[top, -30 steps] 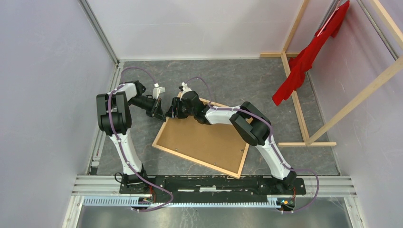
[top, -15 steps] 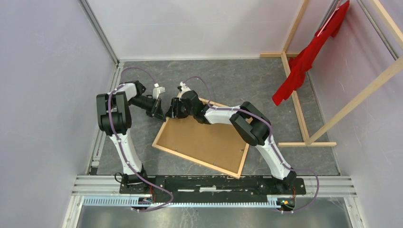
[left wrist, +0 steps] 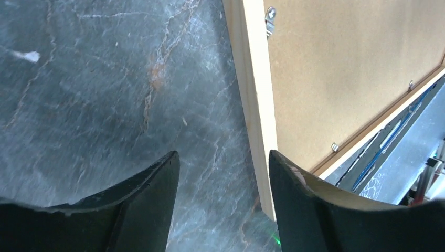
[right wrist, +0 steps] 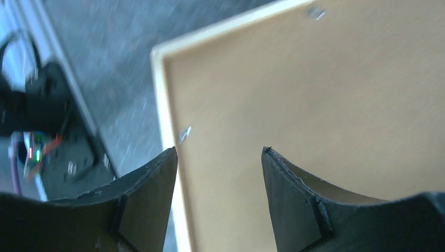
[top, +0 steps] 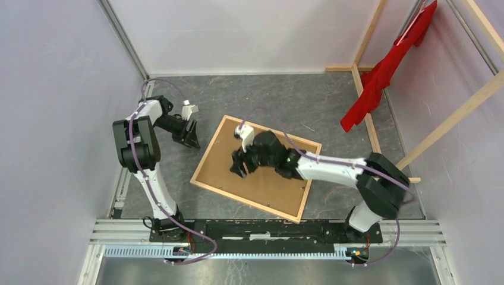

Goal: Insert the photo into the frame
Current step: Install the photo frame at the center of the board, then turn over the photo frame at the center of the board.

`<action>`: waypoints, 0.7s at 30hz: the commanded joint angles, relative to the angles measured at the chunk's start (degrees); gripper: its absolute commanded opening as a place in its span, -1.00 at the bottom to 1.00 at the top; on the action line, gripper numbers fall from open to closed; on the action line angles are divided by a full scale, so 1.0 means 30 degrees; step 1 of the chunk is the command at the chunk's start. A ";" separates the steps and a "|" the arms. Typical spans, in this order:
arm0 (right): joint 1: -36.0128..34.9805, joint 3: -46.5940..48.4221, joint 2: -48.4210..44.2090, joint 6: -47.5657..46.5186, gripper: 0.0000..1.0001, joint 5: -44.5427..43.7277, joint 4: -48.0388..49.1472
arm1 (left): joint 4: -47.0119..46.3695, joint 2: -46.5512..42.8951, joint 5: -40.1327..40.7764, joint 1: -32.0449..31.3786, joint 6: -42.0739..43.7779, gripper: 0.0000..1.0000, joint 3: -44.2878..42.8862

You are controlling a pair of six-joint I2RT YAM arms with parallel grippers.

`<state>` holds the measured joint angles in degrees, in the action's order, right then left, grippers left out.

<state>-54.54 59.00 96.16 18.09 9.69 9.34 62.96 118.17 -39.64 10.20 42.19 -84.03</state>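
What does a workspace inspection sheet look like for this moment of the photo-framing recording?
Surface: dark marbled table.
Job's things: frame lies flat, back up, brown backing board showing; photo not seen.
Clutter: one pale scrap on the table.
Grippers: left gripper open, over the table beside the frame's edge, holding nothing; right gripper open above the backing board, holding nothing.
Cables: purple cable loops along the left arm.
Surroundings: red cloth hangs on a wooden rack at right.
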 commanded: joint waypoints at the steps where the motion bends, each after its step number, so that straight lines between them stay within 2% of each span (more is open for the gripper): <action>1: -0.2104 -0.3389 -0.2431 -0.2940 0.33 -0.0965 -0.2365 | 0.0841 -0.2524 0.0403 -0.0024 0.0704 0.42 -0.0268; 8: -0.5318 -0.4273 -0.2744 -0.3905 0.28 -0.3084 -0.2828 | 0.1323 -0.5877 0.0610 -0.0015 0.1429 0.50 0.1856; 14: -0.6327 -0.4126 -0.1813 -0.3941 0.22 -0.4536 -0.2587 | 0.1309 -0.8012 0.0890 -0.0021 0.1840 0.54 0.3529; 18: -0.6457 -0.4140 -0.1052 -0.4176 0.12 -0.5233 -0.2615 | 0.1250 -0.9241 0.0626 -0.0024 0.2569 0.83 0.4436; 21: -0.6466 -0.4053 -0.0639 -0.4373 -0.08 -0.5600 -0.2776 | 0.1157 -1.0325 0.0454 -0.0007 0.3465 0.89 0.5107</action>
<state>-73.54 45.43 92.68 6.39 -3.66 0.38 66.19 92.25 -37.41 10.26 46.72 -70.46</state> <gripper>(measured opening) 0.505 0.933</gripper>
